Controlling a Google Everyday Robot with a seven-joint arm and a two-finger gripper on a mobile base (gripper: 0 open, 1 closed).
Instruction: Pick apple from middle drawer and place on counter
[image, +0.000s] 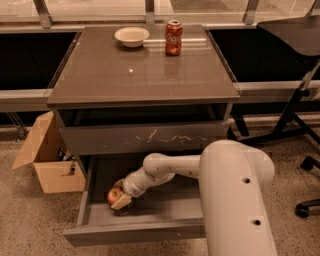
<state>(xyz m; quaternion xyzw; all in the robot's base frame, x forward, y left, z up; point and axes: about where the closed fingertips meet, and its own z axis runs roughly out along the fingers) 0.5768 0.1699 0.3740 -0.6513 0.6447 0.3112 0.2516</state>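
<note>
**Your robot's body: smooth off-white shells from shoulder to wrist**

Closest to you, the upper arm (235, 200) is a broad, rounded, off-white casing with a soft sheen. You can see two small dark round holes (245, 181) on its side, one lower than the other. A slimmer white forearm (182, 165) runs from it to a bulbous rounded joint (154, 165). Beyond that is a short tapering wrist (136, 182) shaded grey. You'll find the gripper (121, 198), darker with a tan tip, below the front edge of the counter (140, 75), toward its front-left corner.
</note>
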